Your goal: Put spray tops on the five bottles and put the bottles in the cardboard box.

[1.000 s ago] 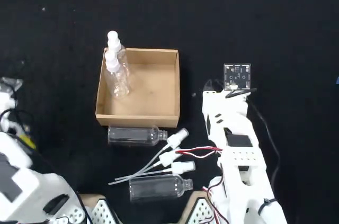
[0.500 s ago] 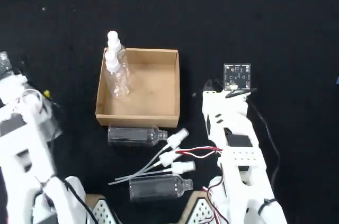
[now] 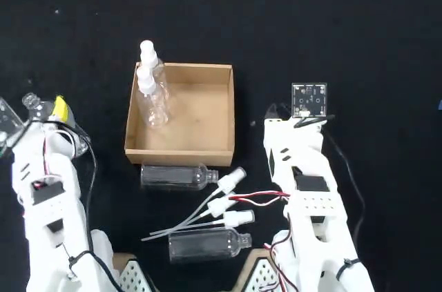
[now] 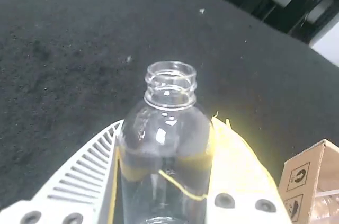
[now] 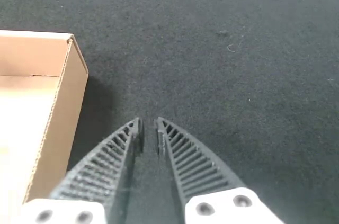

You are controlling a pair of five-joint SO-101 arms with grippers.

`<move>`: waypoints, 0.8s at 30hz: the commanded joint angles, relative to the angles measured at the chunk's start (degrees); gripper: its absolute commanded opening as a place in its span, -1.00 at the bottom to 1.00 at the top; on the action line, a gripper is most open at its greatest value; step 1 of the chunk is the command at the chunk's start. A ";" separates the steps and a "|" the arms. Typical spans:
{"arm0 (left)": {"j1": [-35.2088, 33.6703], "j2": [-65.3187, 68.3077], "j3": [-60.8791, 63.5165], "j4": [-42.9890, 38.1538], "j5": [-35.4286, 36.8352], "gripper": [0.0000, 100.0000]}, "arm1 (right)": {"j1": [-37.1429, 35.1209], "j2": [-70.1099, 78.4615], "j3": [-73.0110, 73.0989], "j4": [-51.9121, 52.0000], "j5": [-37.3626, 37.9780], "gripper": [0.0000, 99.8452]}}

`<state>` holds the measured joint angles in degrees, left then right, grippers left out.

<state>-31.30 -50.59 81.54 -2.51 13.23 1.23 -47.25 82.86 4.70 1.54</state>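
Note:
My left gripper (image 3: 43, 121) is shut on a clear bottle (image 4: 168, 128) with an open, capless neck (image 3: 29, 101), held left of the cardboard box (image 3: 207, 116). Two bottles with white spray tops (image 3: 150, 92) stand against the box's left wall. Two capless bottles lie on the table in front of the box, one close to it (image 3: 173, 176) and one nearer the arms' bases (image 3: 207, 244). Three loose spray tops (image 3: 228, 202) lie between them. My right gripper (image 5: 148, 128) rests low and shut on nothing, just right of the box (image 5: 53, 107).
A black cloth covers the table (image 3: 359, 43). The right arm (image 3: 304, 188) stretches along the table right of the spray tops, with red and white wires (image 3: 259, 197) beside them. A corner of the box (image 4: 310, 173) shows past the held bottle.
The left arm has swung in from the lower left corner and carried the capless bottle up and toward the box. The right arm has not moved.

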 commanded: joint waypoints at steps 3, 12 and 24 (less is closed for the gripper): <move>0.04 -1.93 7.43 -12.84 0.53 -0.94 | -0.79 -2.51 -0.48 -1.32 -0.09 -0.96; -3.38 -2.02 8.57 -12.75 0.44 -0.94 | -0.53 -2.59 -2.77 3.96 0.09 -0.96; -1.71 -12.84 -0.31 16.09 0.53 -0.94 | -0.53 -2.59 -6.29 10.11 0.18 -0.96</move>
<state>-35.78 -55.25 87.78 -0.57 13.41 1.23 -47.25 80.92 14.20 1.54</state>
